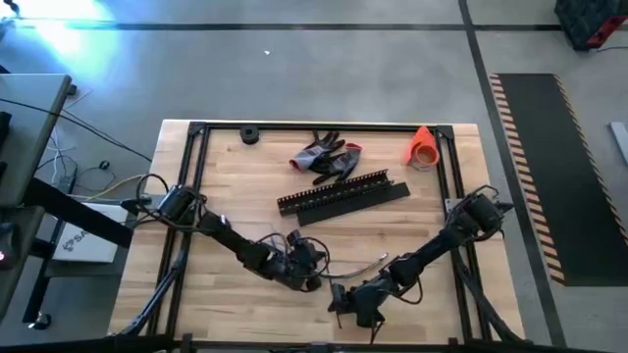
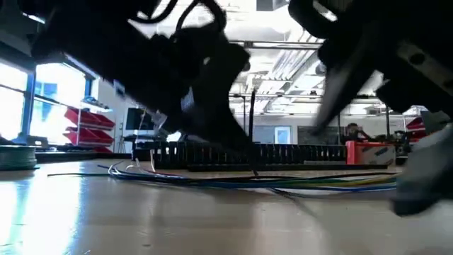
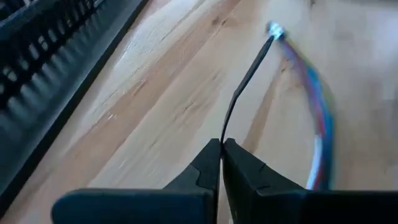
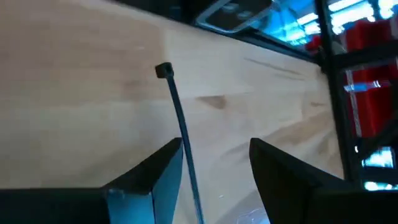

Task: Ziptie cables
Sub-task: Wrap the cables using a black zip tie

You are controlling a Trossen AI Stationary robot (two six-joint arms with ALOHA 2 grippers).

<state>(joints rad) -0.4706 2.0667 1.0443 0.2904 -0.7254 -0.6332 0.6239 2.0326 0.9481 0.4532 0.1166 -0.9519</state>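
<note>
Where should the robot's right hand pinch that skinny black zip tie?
Pinch the zip tie on its straight strap, below the square head, which looks too small and knobbly to hold. The right gripper is open with the strap between its fingers, so coming from the tail end probably works.

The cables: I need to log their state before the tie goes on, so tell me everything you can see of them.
The cables are a loose bundle of thin flexible wires lying flat on the wooden table, in front of the black slotted strips. In the low view they run across the tabletop as pale, blue and yellowish strands, fanning apart at one end. In the high view they lie between both grippers. The left gripper pinches a thin black strip reaching toward the bundle's end. No tie visibly encircles them.
</note>
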